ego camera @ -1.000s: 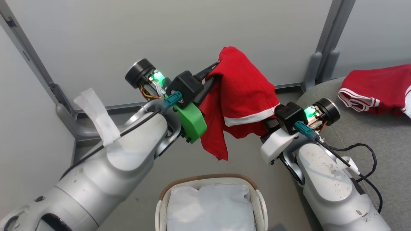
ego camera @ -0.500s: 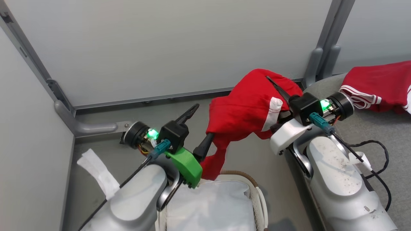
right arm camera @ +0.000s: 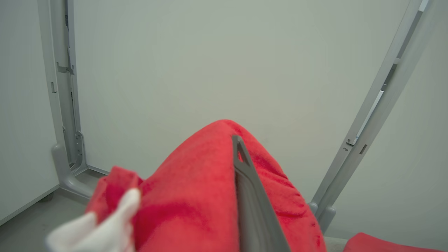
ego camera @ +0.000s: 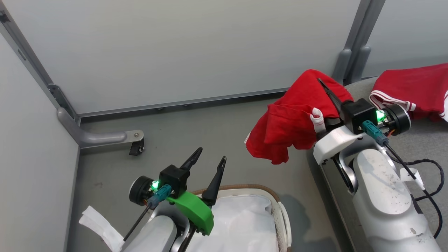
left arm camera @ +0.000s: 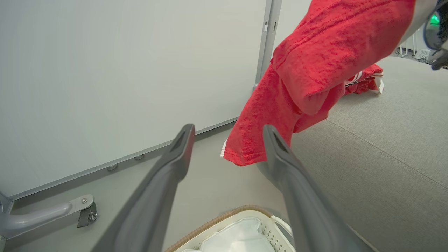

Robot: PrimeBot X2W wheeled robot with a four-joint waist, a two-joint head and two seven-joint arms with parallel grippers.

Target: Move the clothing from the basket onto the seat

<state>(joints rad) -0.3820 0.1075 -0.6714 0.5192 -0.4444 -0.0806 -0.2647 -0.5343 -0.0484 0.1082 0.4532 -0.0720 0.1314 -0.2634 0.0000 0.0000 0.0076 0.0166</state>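
A piece of the red clothing hangs bunched over my right gripper, which is shut on it, just off the left edge of the grey seat. In the right wrist view one dark finger lies against the clothing, and the other finger is hidden under the fabric. Another red garment lies on the seat. My left gripper stands open and empty above the basket, whose white liner shows. In the left wrist view, the open left gripper points at the hanging clothing, apart from it.
Grey partition panels with metal posts close off the back and left. A foot bar with a caster rests on the grey floor at the left. A black cable lies on the seat beside my right forearm.
My left gripper opened, let go of the red garment and dropped down over the basket. My right gripper kept its hold and carried the garment right toward the seat.
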